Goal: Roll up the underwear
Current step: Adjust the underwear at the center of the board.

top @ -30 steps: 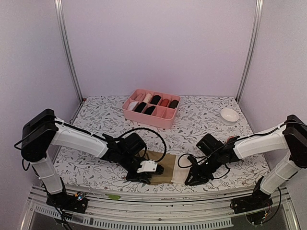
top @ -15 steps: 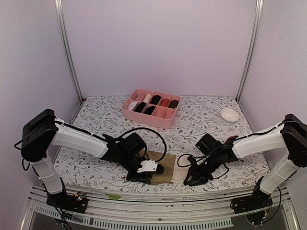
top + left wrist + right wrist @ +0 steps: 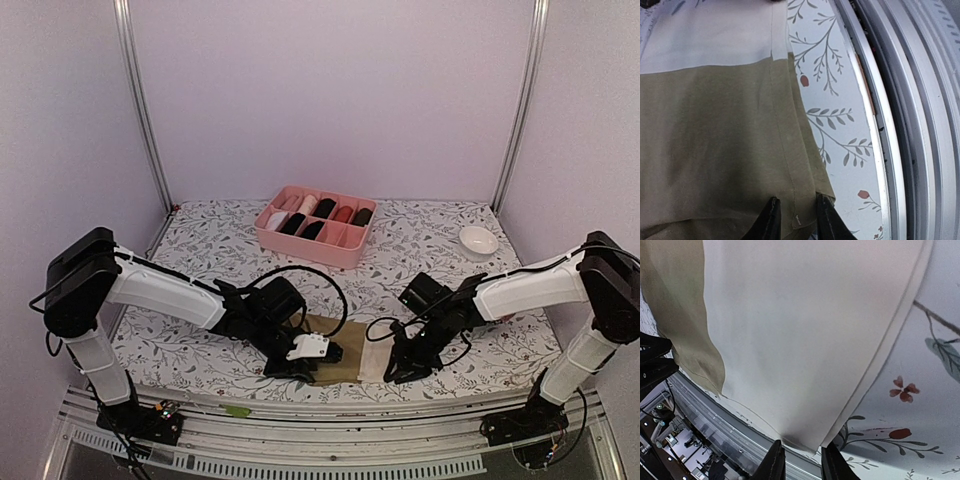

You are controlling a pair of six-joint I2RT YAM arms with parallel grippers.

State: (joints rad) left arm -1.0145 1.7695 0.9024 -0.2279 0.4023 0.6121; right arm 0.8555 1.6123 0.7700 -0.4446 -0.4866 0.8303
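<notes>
- Olive-brown underwear [image 3: 343, 352] lies flat on the table [image 3: 440, 270], on the near side of the pink box [image 3: 305, 247] and well apart from it
- Long axis runs left to right, roughly in line with the box's long side; cream waistband [image 3: 805, 340] at the right end, olive body at the left
- Left gripper [image 3: 797, 222]: jaws drawn narrow with the olive hem corner between the fingertips; reads as a pinch on the fabric
- Right gripper [image 3: 802, 462]: jaws equally narrow, nipping the near corner of the waistband
- Both held corners are on the edge of the garment farthest from the box
- Key relation: one arm at each end, facing each other along the long axis, so neither is nearer the piece as a whole
- Judgement: the roll most likely runs along this axis, end to end; one gripper should lead and turn its end over toward the other
- Risk: only near corners are held, so the box-side edge may lag and skew the roll
</notes>
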